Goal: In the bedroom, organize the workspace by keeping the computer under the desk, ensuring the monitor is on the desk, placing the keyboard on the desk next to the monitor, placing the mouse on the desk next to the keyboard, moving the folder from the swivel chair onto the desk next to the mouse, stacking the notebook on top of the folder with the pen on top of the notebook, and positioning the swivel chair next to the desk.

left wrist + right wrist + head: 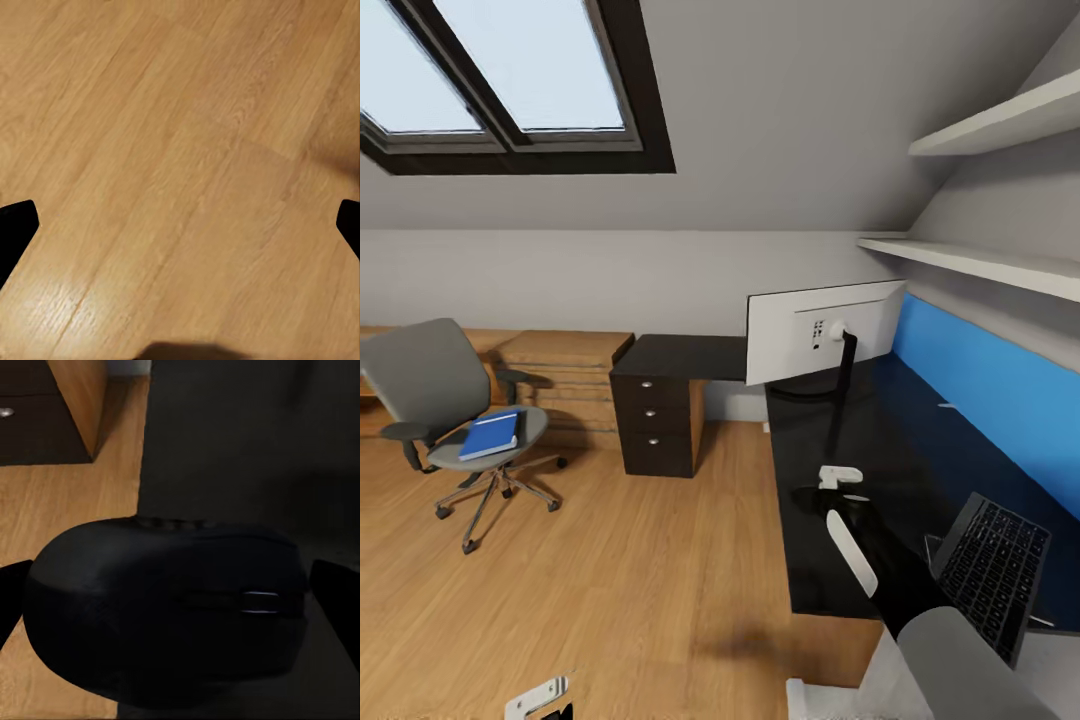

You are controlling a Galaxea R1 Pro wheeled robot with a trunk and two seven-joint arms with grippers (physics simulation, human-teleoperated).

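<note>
Two fingers [15, 592] flank mouse [169, 607] | desk [920, 440] beneath | contact unclear

**Workspace items, part on the desk, part off**

The black mouse [169, 604] sits between the right claw's [180, 585] fingers above the black desk [920, 440]. The monitor [822, 330] stands on it, white back showing; the keyboard [992, 572] lies tilted nearby. The blue folder [491, 434] rests on the swivel chair [445, 400].
</note>
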